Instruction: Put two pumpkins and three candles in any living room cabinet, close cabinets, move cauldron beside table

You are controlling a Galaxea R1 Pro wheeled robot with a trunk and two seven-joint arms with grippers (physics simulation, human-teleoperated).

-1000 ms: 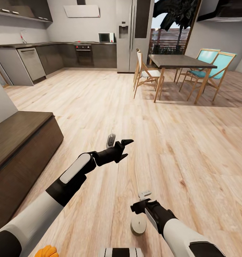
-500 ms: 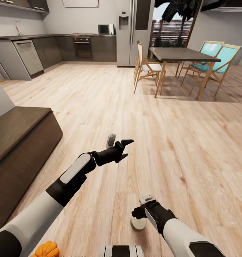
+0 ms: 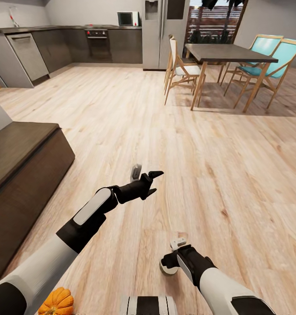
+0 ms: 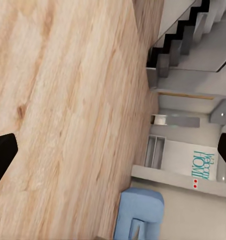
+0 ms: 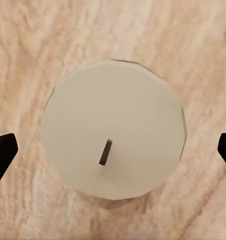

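The right tool (image 5: pixel 113 150) hangs spread wide straight above a candle (image 5: pixel 113 129) standing upright on the wood floor (image 3: pixel 209 175), its fingers clear of it on both sides. The left tool (image 3: pixel 151 181) is spread and empty over bare floor. A pumpkin (image 3: pixel 56 302) sits low beside the left arm, near the closed dark cabinet (image 3: pixel 21 175).

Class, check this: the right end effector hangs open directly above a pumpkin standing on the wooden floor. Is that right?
Not quite. The right end effector hangs open above a candle, not a pumpkin, on the wooden floor; the right wrist view shows its pale top and wick.
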